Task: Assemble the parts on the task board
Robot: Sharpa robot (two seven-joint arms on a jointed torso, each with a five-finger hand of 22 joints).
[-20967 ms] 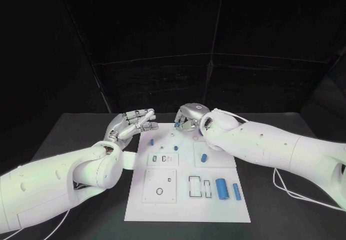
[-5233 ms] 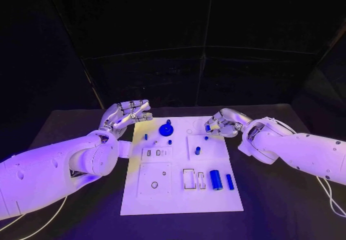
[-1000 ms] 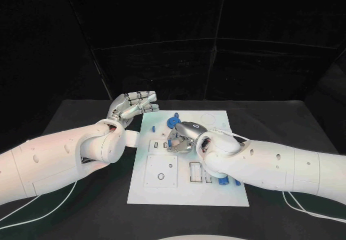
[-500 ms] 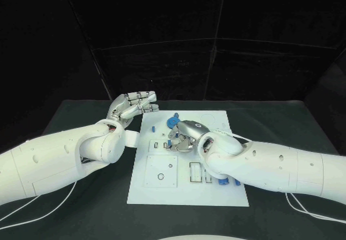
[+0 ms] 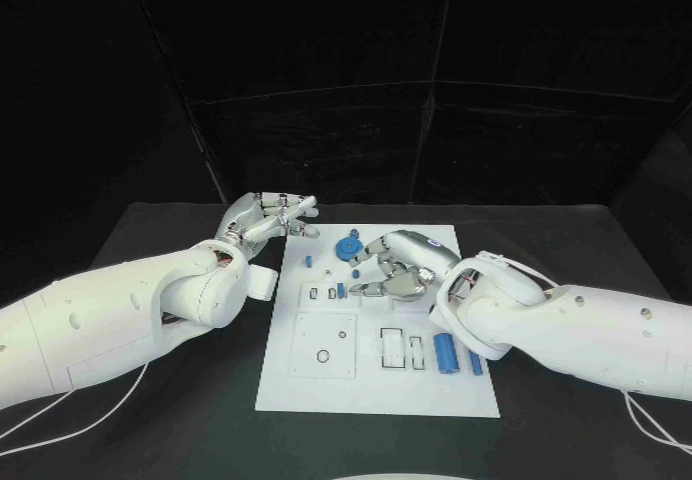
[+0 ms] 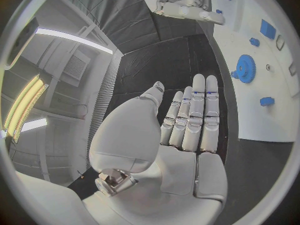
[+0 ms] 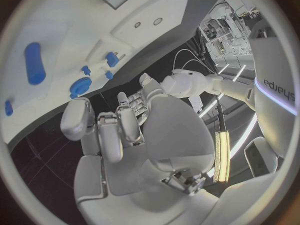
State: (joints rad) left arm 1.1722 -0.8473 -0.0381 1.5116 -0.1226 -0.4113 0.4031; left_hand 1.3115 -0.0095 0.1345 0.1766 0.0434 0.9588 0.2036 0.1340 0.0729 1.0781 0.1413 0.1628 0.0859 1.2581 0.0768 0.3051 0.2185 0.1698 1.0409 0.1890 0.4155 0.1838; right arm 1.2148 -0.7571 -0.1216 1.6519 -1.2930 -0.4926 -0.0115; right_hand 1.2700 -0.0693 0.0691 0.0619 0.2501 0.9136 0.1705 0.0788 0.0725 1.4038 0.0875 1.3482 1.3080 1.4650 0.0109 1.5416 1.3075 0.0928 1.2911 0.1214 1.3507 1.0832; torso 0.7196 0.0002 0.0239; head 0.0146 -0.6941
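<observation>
I see the board [image 5: 378, 385] mid-table, long side running toward me. My right hand [image 5: 392, 272] hovers over its upper middle, fingers curled in, and I see nothing in them. At its ten o'clock the blue gear [image 5: 348, 247] lies on the board, just clear of the fingertips. My left hand [image 5: 270, 218] hangs off the board's far left corner, at nine o'clock of the gear, fingers straight and held close together, empty. Two blue cylinders [image 5: 447, 350] lie side by side at five o'clock of my right hand.
</observation>
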